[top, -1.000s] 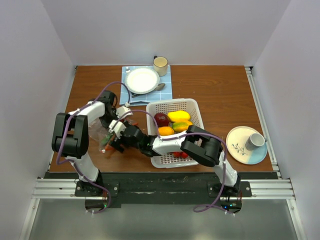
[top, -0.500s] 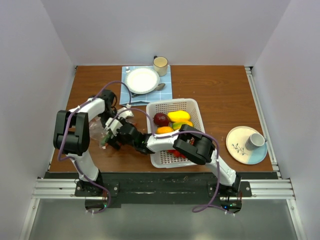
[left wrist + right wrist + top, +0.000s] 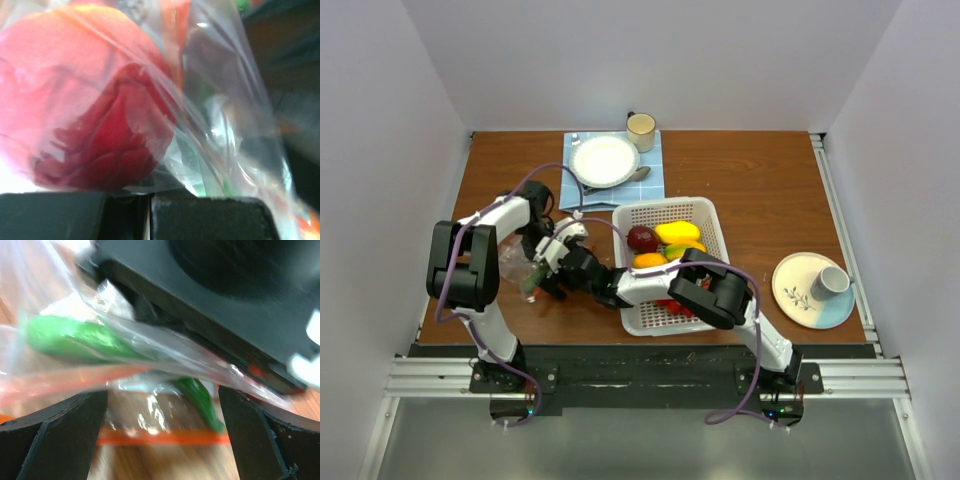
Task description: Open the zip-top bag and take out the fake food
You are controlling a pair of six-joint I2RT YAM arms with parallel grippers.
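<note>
Closest to us in the top view, both arms reach toward the left-center of the table (image 3: 750, 170). They pile over the zip-top bag (image 3: 513, 260) so much that we only get a crinkly clear scrap of it, left of the white basket (image 3: 705, 207). The left gripper (image 3: 149, 202) has its fingers pressed together with bag film pinched between them. Its wrist cam is basically all plastic, with the fake food (image 3: 85, 100) inside showing as one big blurry red lump. The right gripper (image 3: 162, 410) is spread wide, one finger in each lower corner of its view. The bag sits in that gap, but we can't tell if either finger touches it. Through the film we make out a green piece (image 3: 75, 337) and the orange-red zip strip (image 3: 165, 438), both smeared. The black block across the top there is cut off, no idea which part it is. Further up the top view, the basket holds a yellow piece (image 3: 677, 232), a maroon piece (image 3: 642, 238) and an orange piece (image 3: 651, 261). There are also red bits (image 3: 673, 306), mostly hidden under the right arm. At the upper edge of the table there's a white plate (image 3: 604, 160) on a blue mat (image 3: 655, 183), a spoon (image 3: 638, 174) and a mug (image 3: 641, 130). Off to the right, a cup (image 3: 830, 283) sits on a saucer (image 3: 798, 295).
</note>
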